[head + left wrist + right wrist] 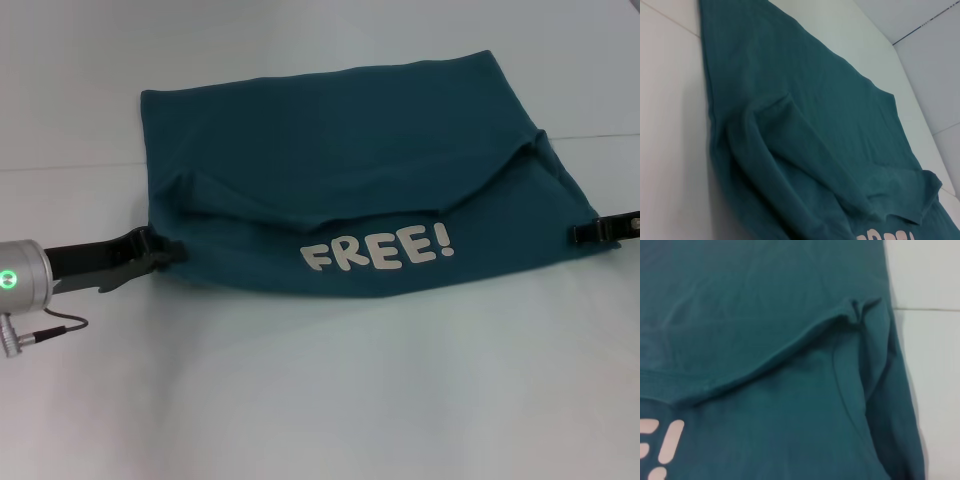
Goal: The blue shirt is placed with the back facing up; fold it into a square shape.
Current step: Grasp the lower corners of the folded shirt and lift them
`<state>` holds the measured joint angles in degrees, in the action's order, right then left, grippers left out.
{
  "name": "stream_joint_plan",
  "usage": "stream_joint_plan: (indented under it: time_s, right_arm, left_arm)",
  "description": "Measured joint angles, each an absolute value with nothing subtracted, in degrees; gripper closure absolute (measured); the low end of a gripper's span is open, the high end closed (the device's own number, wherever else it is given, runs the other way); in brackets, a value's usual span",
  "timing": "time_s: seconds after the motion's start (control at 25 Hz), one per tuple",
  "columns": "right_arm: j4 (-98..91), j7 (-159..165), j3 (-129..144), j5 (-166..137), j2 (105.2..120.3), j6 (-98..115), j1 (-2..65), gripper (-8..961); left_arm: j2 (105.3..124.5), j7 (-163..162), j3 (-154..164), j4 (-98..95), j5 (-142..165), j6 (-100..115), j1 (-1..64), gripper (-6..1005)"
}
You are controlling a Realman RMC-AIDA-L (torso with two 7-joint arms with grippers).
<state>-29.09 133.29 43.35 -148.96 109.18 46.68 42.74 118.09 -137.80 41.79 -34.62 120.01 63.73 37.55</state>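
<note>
Shirt: the blue shirt (pixel 340 150) is a dark teal-blue cotton T-shirt lying on a white table (pixel 320 400), roughly in the middle of the head view.
Shape: it forms a broad, slightly trapezoid block, wider toward the robot than at the far edge.
Fold: the far part is turned over onto the near part, so a band of the front faces up along the near edge; its upper edge runs as a loose, wavy ridge across the shirt.
Lettering: white "FREE!" lettering (pixel 378 250) shows on that band, reading right way up from the robot's side.
Far part: plain cloth with no print, lying fairly flat with soft creases.
Corners: the fabric bunches into small puckers near both side edges of the fold, seen close in both wrist views.
Left gripper: the left gripper (pixel 165 252) sits at the shirt's left near corner, its dark fingers touching the edge of the cloth; they pinch it.
Right gripper: the right gripper (pixel 585 232) sits at the shirt's right near corner, at the edge of the cloth; whether it grips the cloth cannot be made out.
</note>
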Motion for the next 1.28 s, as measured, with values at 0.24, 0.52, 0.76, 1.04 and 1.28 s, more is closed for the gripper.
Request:
stream_joint_plan:
  time_s: [0.24, 0.52, 0.76, 1.04, 1.28]
  right_arm:
    - [-28.88, 133.49, 43.67, -148.98, 109.5, 46.0, 42.78, 407]
    - [-29.72, 133.86, 43.32, -148.38, 109.66, 46.49, 42.73, 642]
    - [-29.71, 133.9, 43.22, -148.28, 109.69, 46.85, 42.83, 772]
    - [-34.61, 134.05, 40.7, -147.4, 109.69, 55.67, 41.59, 885]
    - [-45.37, 137.94, 38.58, -147.31, 109.77, 73.37, 38.59, 910]
  left_arm:
    - [118.18, -137.81, 41.84, -34.63, 119.97, 63.71, 37.54, 963]
    - [118.37, -137.81, 41.84, -34.63, 120.09, 63.71, 37.45, 963]
    - [118.39, -137.81, 41.61, -34.63, 120.3, 63.83, 37.26, 964]
    - [117.84, -137.9, 41.66, -35.13, 121.18, 66.47, 37.26, 964]
    - [116.19, -140.42, 41.32, -39.5, 127.36, 76.3, 36.7, 964]
